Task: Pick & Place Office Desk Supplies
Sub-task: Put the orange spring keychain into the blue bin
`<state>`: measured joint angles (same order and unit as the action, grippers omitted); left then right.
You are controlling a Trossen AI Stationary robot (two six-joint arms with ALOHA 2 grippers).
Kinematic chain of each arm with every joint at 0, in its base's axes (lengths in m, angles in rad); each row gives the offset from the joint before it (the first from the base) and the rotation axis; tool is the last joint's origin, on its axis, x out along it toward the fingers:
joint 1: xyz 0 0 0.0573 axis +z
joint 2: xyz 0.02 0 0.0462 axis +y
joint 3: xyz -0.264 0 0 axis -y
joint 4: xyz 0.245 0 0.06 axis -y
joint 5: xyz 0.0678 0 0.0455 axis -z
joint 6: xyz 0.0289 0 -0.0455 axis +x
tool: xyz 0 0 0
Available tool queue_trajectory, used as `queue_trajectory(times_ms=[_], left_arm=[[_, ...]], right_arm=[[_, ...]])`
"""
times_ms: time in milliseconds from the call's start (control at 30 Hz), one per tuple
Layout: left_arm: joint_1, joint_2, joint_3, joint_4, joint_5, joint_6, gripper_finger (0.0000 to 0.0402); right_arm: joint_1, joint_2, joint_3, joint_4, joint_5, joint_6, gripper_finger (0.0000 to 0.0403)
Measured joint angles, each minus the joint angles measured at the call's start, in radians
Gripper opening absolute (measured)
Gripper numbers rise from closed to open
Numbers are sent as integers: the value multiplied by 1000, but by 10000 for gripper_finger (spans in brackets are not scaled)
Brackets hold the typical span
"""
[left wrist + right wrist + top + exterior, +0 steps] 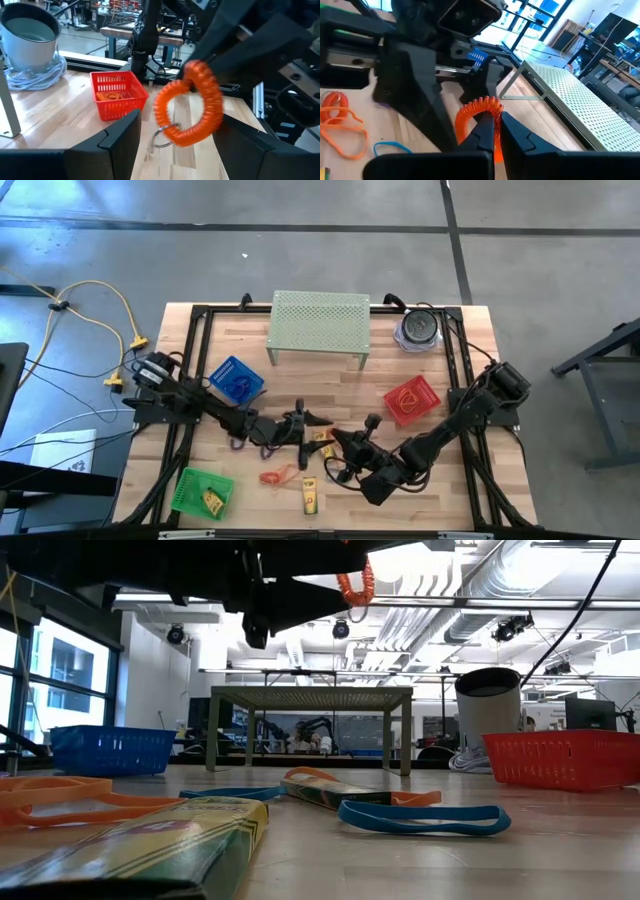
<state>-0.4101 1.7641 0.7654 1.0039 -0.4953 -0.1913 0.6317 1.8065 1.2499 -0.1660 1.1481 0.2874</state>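
from above, the two arms are meeting near the front middle of the wooden table [420,360]. the left gripper [312,423] and the right gripper [340,442] are sitting just beside each other, and what passes between them is too small to make out here. orange loops [278,475] and a yellow crayon box [310,495] are lying on the boards close by, a purple loop [240,444] is peeking out under the left arm. the red basket [412,400] is sitting to the right, the blue basket [237,378] to the left, the green basket [201,491] at the front left corner, the pale green stand [319,326] at the back.

at table height, an orange coiled ring [355,584] is hanging high above the surface from dark fingers. a blue loop [424,818] is lying flat on the wood, the crayon box looming close. windows, ceiling pipes and lamps are filling the room behind.

past the left gripper's widely parted fingers [120,137], which are holding nothing, the coiled ring, a bright spiral with a small metal keyring at its lower end, is dangling from the other arm's tip, above the table between those fingers.

in the right wrist view, the right gripper's fingers [484,131] are pinching shut on the coil's orange turns.
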Motion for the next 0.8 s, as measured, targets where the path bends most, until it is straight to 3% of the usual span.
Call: queue_trajectory(times_ms=[400,633,800], left_arm=[[15,0,0,-1,-6,-10,209],[12,0,0,-21,-14,-43,148],[11,0,0,-61,-79,-64,86]], right_arm=[[3,0,0,22,-42,-4,4],[5,0,0,22,-62,3,4],[1,0,0,22,-121,5,13]])
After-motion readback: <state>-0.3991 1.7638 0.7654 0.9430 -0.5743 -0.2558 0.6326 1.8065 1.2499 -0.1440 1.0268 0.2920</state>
